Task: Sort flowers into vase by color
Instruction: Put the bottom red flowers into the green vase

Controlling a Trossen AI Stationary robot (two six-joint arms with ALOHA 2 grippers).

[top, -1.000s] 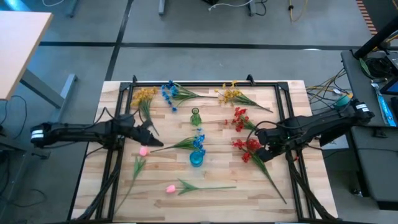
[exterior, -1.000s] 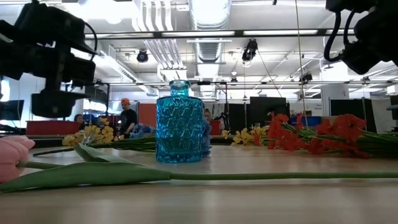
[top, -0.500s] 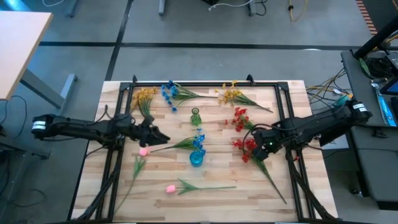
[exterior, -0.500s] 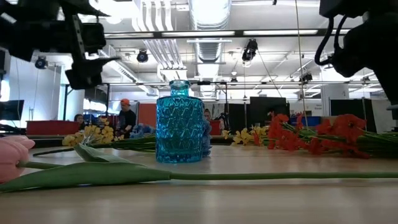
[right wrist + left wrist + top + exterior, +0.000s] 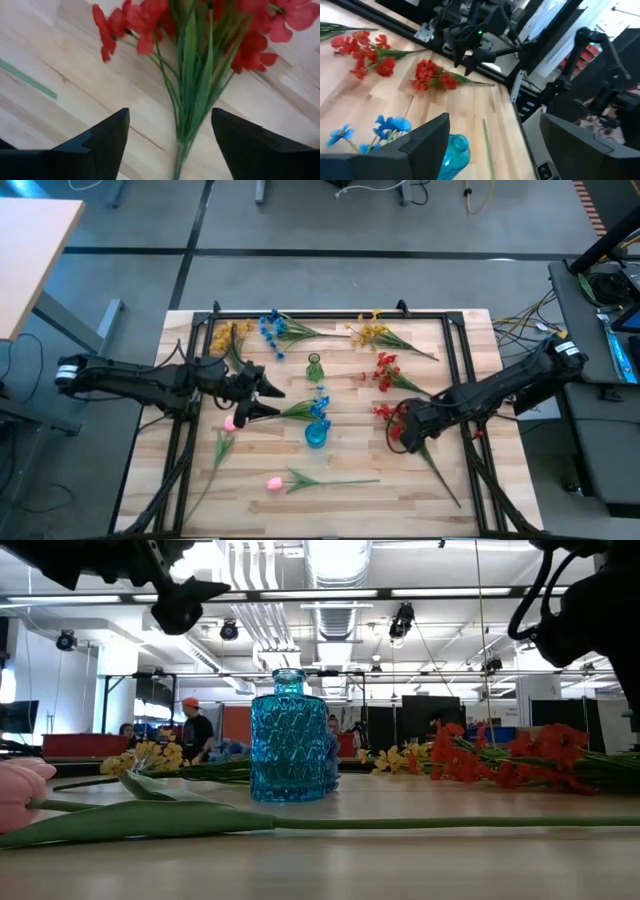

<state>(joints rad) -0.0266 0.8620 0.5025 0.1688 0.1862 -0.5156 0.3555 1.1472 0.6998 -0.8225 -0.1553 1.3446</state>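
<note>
Left of the turquoise patterned glass vase [image 5: 316, 434], your left gripper [image 5: 268, 397] has moved closer to it, fingers apart and empty, above the blue flower spray [image 5: 318, 408]. Right of the vase, your right gripper [image 5: 398, 430], fingers apart, has come down over the red flower spray [image 5: 192, 75], so a grasp seems near. No writing is readable.

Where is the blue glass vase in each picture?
High view: the blue vase stands near the table's middle, just below a blue flower spray.
Low view: the vase is in the middle, standing upright.
Left wrist view: its blue top peeks out between the dark fingers.
Right wrist view: not in it.
Shared landmark: the red flowers, in all four views.
</note>
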